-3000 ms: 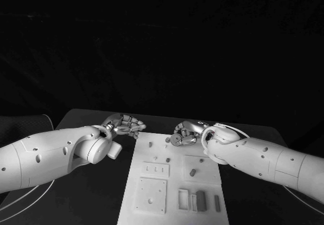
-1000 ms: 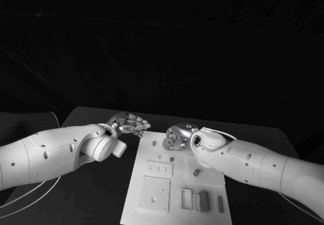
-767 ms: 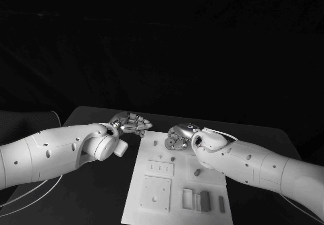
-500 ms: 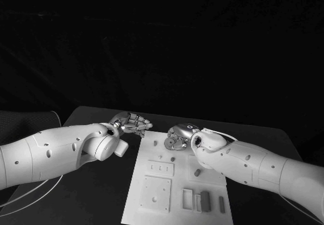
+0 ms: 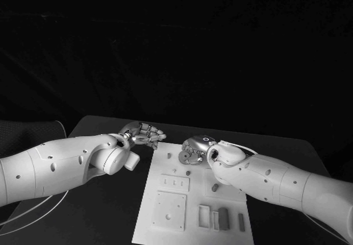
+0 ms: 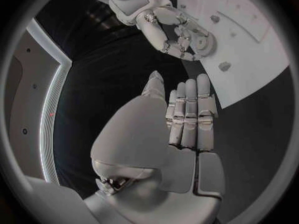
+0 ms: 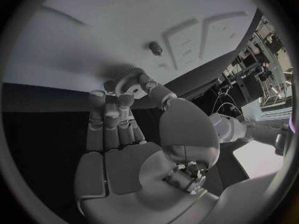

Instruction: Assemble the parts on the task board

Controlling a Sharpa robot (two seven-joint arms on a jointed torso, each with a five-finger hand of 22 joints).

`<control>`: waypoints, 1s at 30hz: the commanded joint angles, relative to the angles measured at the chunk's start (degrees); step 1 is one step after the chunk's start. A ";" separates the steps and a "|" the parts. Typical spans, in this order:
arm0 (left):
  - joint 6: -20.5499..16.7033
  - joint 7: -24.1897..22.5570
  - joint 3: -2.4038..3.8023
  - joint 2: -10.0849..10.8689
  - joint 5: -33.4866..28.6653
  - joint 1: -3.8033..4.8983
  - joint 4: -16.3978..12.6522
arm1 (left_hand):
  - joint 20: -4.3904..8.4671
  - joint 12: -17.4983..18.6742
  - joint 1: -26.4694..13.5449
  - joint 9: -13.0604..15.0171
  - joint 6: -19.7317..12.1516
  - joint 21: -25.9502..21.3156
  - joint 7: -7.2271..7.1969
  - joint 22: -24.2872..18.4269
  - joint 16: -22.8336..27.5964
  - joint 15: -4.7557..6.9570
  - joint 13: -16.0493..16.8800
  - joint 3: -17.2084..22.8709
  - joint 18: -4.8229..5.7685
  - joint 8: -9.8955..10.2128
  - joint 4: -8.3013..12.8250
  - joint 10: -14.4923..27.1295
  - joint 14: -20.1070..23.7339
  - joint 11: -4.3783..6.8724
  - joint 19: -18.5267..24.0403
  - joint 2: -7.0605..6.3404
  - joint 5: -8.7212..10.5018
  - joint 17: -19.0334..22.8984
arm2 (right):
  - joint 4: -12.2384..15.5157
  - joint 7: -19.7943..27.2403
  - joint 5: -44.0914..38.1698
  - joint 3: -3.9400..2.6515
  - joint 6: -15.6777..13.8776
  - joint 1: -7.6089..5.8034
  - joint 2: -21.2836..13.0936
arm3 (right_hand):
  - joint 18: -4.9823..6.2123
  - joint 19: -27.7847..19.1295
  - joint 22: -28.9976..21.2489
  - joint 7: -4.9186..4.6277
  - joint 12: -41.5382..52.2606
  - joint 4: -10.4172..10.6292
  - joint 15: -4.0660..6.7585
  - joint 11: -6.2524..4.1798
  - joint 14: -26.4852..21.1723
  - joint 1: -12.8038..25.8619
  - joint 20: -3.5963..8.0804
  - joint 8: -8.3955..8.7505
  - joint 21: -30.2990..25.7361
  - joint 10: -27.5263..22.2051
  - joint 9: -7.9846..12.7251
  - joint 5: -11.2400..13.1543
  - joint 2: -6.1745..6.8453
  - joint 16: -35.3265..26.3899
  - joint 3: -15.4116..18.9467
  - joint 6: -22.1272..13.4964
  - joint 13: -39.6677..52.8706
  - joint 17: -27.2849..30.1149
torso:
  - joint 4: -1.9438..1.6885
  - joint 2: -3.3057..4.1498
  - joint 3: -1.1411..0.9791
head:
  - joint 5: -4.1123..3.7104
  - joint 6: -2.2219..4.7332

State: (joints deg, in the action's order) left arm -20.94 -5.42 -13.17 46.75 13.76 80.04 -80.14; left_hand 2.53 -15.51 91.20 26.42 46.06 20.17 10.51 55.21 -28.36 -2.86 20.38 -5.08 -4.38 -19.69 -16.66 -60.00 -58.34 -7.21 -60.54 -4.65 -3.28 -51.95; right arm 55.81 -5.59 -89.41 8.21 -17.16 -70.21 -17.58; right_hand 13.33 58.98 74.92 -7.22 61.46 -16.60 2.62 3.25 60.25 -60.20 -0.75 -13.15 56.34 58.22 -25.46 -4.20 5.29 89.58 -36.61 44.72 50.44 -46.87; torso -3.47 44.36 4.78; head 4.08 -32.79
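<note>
The white task board [image 5: 173, 196] lies in the middle of the black table. My right hand [image 5: 193, 150] hovers over the board's far end and pinches a small toothed gear [image 7: 127, 79] between thumb and fingertips. The gear [image 6: 202, 44] sits just above the board surface. A short peg [image 7: 155, 47] stands on the board close to the gear. My left hand [image 5: 143, 135] hangs beside the board's far left corner, holding nothing, with its fingers [image 6: 190, 109] side by side and slightly curved.
Small pegs [image 5: 187, 173] [image 5: 215, 188] stand along the board's middle. Near the front edge are a square plate [image 5: 169, 210] and upright rectangular pieces [image 5: 223, 218]. Bare black table [image 5: 110, 214] flanks the board on both sides.
Since three seconds ago my right hand has shifted a little leftward over the board's far end with the gear. In the last second both hands have barely moved.
</note>
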 commanded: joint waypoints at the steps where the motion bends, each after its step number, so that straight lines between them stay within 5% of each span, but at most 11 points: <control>1: 0.08 -0.49 0.05 -0.21 0.11 0.06 -0.02 | 0.27 0.22 -0.28 0.09 -0.16 -0.23 0.34 0.06 0.31 -0.05 -0.08 -0.20 -1.11 0.36 -0.04 0.36 0.25 0.00 0.04 -0.10 0.04 -0.06 | -0.66 0.16 -0.85 0.09 0.07 0.20 0.42 | 1.67 0.18 0.64 -2.48 0.33 0.14 0.18 -0.04 0.41 -0.27 0.15 -1.42 0.28 -0.36 -0.47 0.20 0.05 0.00 -0.07 2.83 -0.07 0.10 | -0.03 0.01 -0.02 | -0.11 -0.23; 30: 0.21 -0.48 0.07 -0.57 0.12 0.08 0.16 | 0.26 0.24 -0.22 0.12 -0.18 -0.28 0.36 0.10 0.32 -0.05 -0.08 -0.23 -1.11 0.39 -0.03 0.38 0.26 -0.01 0.03 -0.12 0.04 -0.07 | -1.17 0.29 -0.95 0.23 0.00 0.25 0.62 | 1.67 0.16 0.60 -2.51 0.35 0.04 0.16 -0.01 0.44 -0.44 0.16 -1.35 0.22 -0.39 -0.33 0.31 0.51 -0.07 -0.01 2.72 -0.14 0.18 | 0.01 0.02 0.05 | -0.22 -0.16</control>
State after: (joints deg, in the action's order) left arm -20.93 -5.41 -13.16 46.29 13.76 80.05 -79.89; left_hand 2.42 -15.52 91.20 26.46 46.05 20.17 10.51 55.26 -28.36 -2.86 20.39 -5.08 -4.39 -19.69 -16.66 -60.00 -58.34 -7.21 -60.43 -4.65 -3.28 -51.97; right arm 54.60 -5.49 -89.63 8.39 -17.24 -70.01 -16.95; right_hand 13.34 58.88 74.91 -7.22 61.45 -16.60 2.76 3.29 60.39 -60.19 -0.85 -13.37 56.34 58.18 -25.46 -4.14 5.90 89.58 -36.61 44.72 50.39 -46.76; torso -3.46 44.37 4.84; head 3.77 -32.99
